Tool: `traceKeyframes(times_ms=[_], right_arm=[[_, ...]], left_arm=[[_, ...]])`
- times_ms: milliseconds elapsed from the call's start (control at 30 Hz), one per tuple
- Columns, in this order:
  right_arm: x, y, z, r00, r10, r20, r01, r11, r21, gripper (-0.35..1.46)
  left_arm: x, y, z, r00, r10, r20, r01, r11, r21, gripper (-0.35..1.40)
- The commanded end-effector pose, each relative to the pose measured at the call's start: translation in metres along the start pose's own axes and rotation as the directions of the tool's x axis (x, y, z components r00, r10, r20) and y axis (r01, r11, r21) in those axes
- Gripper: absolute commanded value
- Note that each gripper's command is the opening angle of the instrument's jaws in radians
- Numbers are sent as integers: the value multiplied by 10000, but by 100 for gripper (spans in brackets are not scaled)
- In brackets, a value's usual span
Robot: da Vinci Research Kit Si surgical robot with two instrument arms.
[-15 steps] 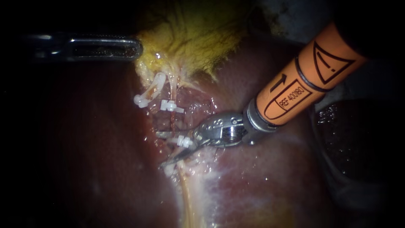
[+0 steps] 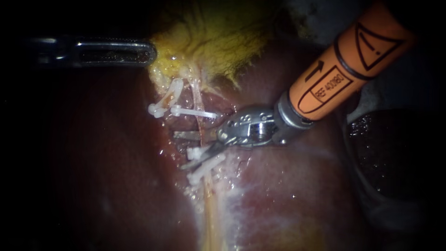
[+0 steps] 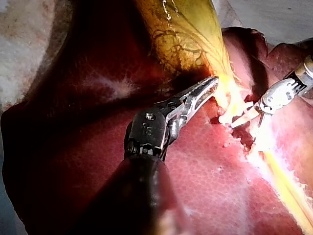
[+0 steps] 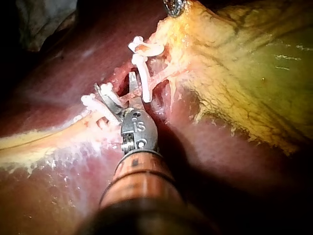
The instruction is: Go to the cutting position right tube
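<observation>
My right instrument [image 2: 188,148] comes in from the upper right over the liver [image 2: 288,200]. Its two thin blades stand apart with a clear gap between them and grip nothing. The right tube [image 2: 201,126] is a thin reddish strand running down from the gallbladder [image 2: 213,42] toward a pale yellow band on the liver. It lies in the gap between my open blades. In the endoscope view one blade reaches across it toward the left, and the other slants down beside the lower clips [image 2: 206,165]. The blades sit on the stretch of tube between those clips and the upper clip [image 2: 195,113], a long white bar lying across the tube nearer the gallbladder. In my right wrist view the strand also passes between the two blades just ahead of the hinge, though I cannot tell whether either blade touches it. A looped clip [image 2: 163,101] hangs to the left of the tube, apart from my blades. My left instrument [image 2: 151,53] comes in from the left with its jaws closed on the yellow edge of the gallbladder, well apart from the right tube
</observation>
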Motion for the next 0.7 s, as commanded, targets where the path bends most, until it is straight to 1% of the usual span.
traceKeyframes(times_ms=[33, 167, 233, 400, 533, 633, 667, 700], right_arm=[[1, 1, -1, 9999, 69, -101, -69, 10000, 3, 114], [8, 7, -9, 9973, 467, -559, -461, 9989, 114, 114], [9, 10, -11, 9947, 715, -745, -695, 9971, 294, 114], [4, 18, -12, 9803, 1543, -1235, -1408, 9838, 1109, 114], [-1, 23, -10, 9667, 2103, -1461, -1837, 9670, 1767, 113], [-7, 25, -5, 9477, 2666, -1755, -2220, 9457, 2375, 113], [-10, 25, -3, 9445, 2734, -1823, -2223, 9401, 2583, 113], [-14, 23, 1, 9376, 2905, -1913, -2295, 9299, 2875, 111]], left_arm=[[0, 0, 0, 10000, 1, -1, -1, 10000, 6, -35], [0, -1, 0, 10000, 1, -1, -1, 10000, 5, -35], [0, -1, 0, 10000, 1, -1, -1, 10000, 6, -35], [0, -1, -1, 10000, 1, -1, -1, 10000, 6, -35], [0, -1, -1, 10000, 1, -1, -1, 10000, 6, -35], [0, -1, -1, 10000, 1, -1, -1, 10000, 6, -35], [0, -1, -1, 10000, 1, -1, -1, 10000, 6, -35], [0, -1, -1, 10000, 1, -1, -1, 10000, 6, -35]])
